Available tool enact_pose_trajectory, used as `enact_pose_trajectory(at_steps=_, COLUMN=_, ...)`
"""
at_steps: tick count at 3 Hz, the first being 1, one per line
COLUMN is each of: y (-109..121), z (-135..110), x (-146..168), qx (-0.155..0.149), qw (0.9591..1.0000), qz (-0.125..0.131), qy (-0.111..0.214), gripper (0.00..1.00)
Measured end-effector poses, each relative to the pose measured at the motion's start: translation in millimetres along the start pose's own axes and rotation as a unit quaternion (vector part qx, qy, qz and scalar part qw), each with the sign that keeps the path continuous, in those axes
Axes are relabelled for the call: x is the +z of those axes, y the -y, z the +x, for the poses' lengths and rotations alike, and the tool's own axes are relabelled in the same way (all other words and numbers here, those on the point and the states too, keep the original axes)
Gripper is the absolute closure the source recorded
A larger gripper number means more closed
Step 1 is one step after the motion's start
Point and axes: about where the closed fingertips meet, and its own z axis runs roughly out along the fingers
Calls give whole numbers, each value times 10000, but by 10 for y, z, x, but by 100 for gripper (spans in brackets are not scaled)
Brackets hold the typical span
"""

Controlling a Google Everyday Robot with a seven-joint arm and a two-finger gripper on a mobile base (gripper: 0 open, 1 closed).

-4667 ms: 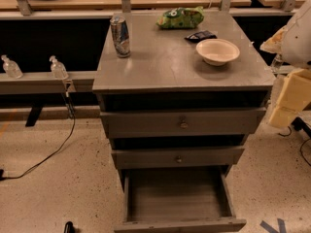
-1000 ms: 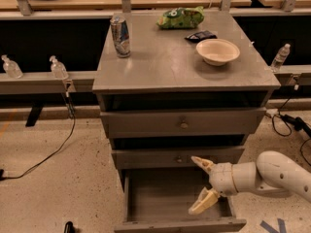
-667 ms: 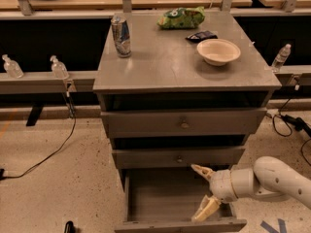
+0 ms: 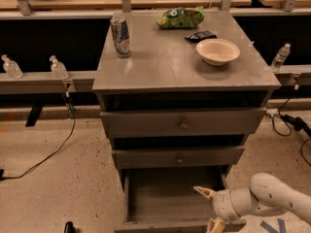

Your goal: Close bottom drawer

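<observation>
The bottom drawer (image 4: 163,198) of the grey cabinet stands pulled far out, its grey box empty and its low front panel at the frame's lower edge. My gripper (image 4: 210,208) sits at the drawer's front right corner, reaching in from the right on a white arm (image 4: 272,198). It is open: one cream fingertip (image 4: 203,191) points over the drawer's inside and the other lies by the front panel. Nothing is between them. The drawer's knob is out of view.
The two upper drawers (image 4: 183,124) are slightly ajar. On the cabinet top stand a can (image 4: 120,35), a green chip bag (image 4: 181,17), a small black item (image 4: 200,35) and a white bowl (image 4: 218,51). Clear bottles (image 4: 58,68) line a rail behind; cables (image 4: 53,152) cross the floor.
The arm came into view from the right. Over the last second the open gripper has dropped lower, from over the drawer's inside toward its front right corner. The drawer has not moved.
</observation>
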Motion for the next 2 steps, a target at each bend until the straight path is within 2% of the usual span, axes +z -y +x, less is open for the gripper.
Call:
enact_pose_trajectory(at_steps=1, y=-29, z=279, x=184, qx=24, qw=9969, qz=209, qy=-763, gripper=0)
enact_pose_trajectory(at_steps=2, y=-32, z=277, x=185, qx=22, qw=9969, qz=198, qy=-758, gripper=0)
